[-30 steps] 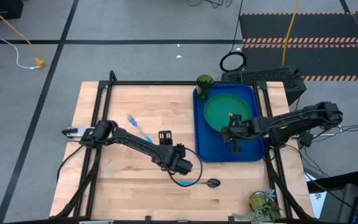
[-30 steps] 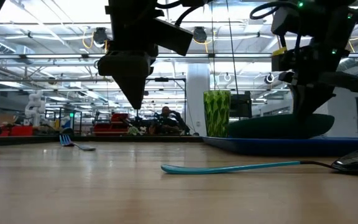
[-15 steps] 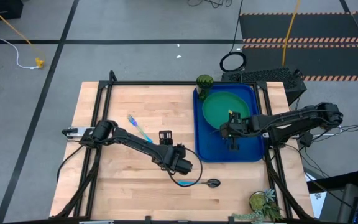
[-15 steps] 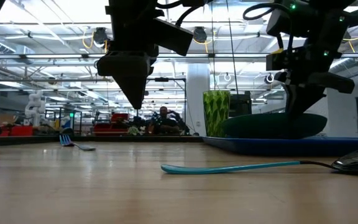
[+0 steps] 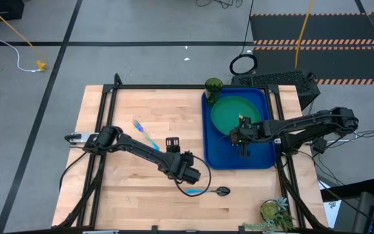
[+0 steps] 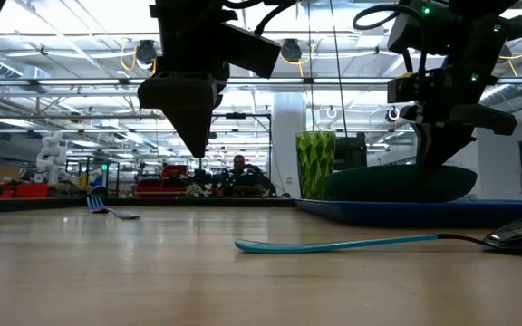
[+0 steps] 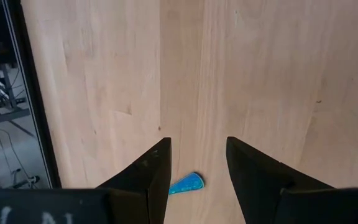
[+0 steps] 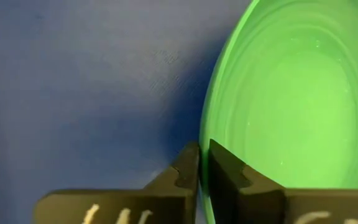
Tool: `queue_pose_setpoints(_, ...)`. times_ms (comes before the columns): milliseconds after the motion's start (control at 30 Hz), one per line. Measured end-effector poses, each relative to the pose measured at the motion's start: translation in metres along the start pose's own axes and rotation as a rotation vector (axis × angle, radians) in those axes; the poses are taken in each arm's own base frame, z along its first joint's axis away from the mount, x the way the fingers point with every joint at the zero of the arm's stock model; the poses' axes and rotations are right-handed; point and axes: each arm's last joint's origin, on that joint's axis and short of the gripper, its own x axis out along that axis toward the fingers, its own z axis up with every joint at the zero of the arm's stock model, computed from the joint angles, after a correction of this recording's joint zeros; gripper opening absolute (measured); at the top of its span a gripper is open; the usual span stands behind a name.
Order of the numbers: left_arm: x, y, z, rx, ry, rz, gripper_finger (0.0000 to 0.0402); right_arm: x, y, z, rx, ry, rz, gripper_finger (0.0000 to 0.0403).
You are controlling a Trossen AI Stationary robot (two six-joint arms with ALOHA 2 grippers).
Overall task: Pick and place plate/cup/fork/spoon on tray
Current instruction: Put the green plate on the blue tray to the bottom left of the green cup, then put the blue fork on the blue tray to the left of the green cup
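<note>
Two dark arms work over a pale butcher-block worktop (image 5: 128, 110); left jaws gape above the blue-handled fork (image 5: 206, 191), right jaws pinch the glossy round green plate's (image 5: 236, 114) rim on the blue tray (image 5: 216, 153).

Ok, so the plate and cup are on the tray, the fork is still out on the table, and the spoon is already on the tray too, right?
Not quite: the spoon is not on the tray; the high view shows it lying on the table near the front edge, below the left tool. The plate and cup are on the tray, and the fork is on the table.
</note>
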Motion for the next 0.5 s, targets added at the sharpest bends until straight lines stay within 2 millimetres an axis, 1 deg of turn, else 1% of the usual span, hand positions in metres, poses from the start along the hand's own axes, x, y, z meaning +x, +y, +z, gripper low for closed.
queue_pose_setpoints(300, -0.006, -0.009, -0.005, 0.007, -0.007, -0.005, 0.0157, 0.000, 0.000, 0.002, 0.013, -0.018, -0.001, 0.0075)
queue_pose_setpoints(500, -0.016, -0.015, -0.014, -0.009, 0.032, 0.009, 0.0157, 0.000, 0.000, 0.005, 0.020, -0.051, 0.000, 0.0102)
